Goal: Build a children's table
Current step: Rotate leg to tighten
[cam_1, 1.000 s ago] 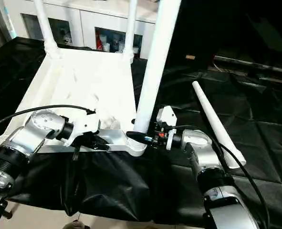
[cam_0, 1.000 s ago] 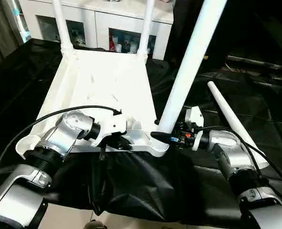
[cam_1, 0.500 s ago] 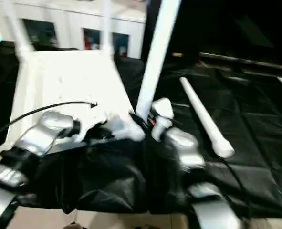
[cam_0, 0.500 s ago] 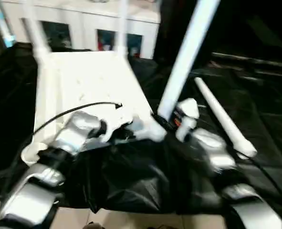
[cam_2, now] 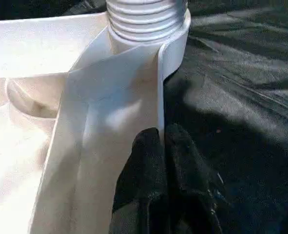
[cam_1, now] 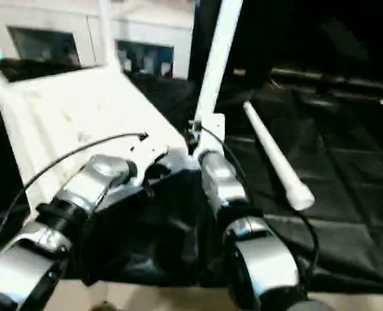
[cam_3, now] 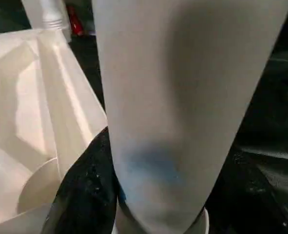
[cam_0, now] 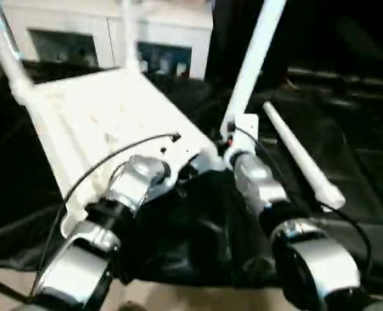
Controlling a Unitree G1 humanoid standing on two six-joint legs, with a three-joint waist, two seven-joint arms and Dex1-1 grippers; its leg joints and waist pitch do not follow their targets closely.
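Legs number four: three stand in the upturned tabletop (cam_0: pixel 107 116), one loose leg (cam_0: pixel 298 155) lies beside it. Left gripper (cam_2: pixel 162 146) pinches the tabletop's rim; right gripper (cam_3: pixel 109 195) clasps the near leg (cam_0: pixel 249 65).

White upturned table top (cam_1: pixel 68 116) at upper left, upright leg (cam_1: pixel 217 58) at top centre, loose leg (cam_1: pixel 272 159) lying at right on black cloth (cam_1: pixel 347 168), silver forearms (cam_1: pixel 223 188) below.
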